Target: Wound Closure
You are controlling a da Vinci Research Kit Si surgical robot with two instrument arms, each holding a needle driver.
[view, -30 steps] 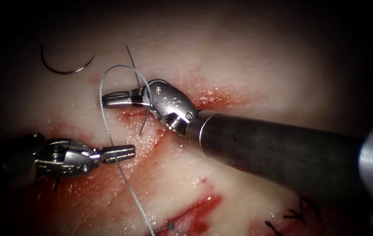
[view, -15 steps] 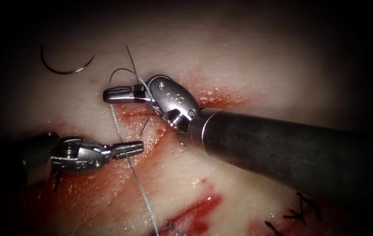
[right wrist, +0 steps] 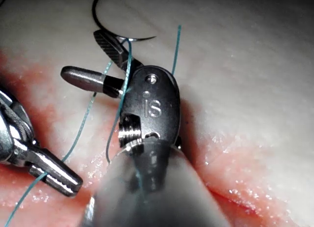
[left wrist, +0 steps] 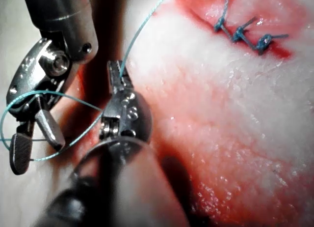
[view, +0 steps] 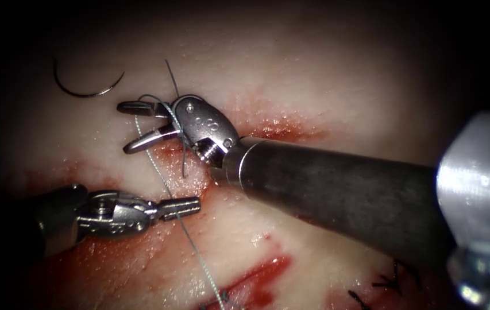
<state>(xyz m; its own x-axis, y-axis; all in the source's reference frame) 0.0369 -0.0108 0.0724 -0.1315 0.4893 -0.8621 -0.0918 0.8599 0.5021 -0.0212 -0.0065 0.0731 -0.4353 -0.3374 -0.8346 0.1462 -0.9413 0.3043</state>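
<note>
Gripping the thread [view: 171, 192] just below the cut, the left claw [view: 190, 205] is clamped on it. The right claw [view: 127, 127] stands apart, empty, with thread looped round its wrist: judged a knot-tying step. The needle [view: 87, 89] lies free on the tissue [view: 336, 92], well left of the cut, not embedded.

Two tools: left [view: 190, 205], jaws closed on the thread [view: 190, 244]; right [view: 132, 126], jaws apart, holding nothing. One needle [view: 87, 92] lying free on the tissue [view: 325, 80], left of the cut being worked. Three finished stitches [left wrist: 243, 33]
</note>
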